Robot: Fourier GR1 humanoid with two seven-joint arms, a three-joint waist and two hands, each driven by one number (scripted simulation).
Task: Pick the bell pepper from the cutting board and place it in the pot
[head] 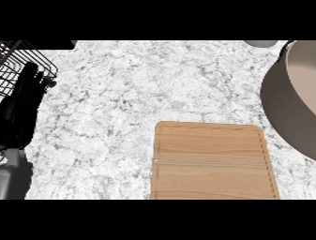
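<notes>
Nearest you, at the lower left edge of the head view, the grey left forearm (1, 180) comes up into the left hand (18, 105). That hand rests with its fingers straight and pointing up, apart from everything the task concerns, in front of a black wire rack (1, 56) at the left. You can treat it as idle. The right hand does not show at all, so you cannot tell whether it is spread or wrapped round anything. The cutting board (212, 161) lies low in the middle on the marbled counter (132, 84), and its whole visible face is bare wood. The bell pepper is not on it. The pot (279, 105) sits just beside the board's upper right corner and is cut off by the right edge. The part of its pale inside that shows holds nothing. So you cannot see the pepper anywhere. It may be in the unseen right hand, or in the hidden part of the pot, but the view does not settle which. Judging from the bare board, the pick looks done. Whether the placing is finished is open, so you should confirm it by bringing the rest of the pot, or the right hand, into view.
</notes>
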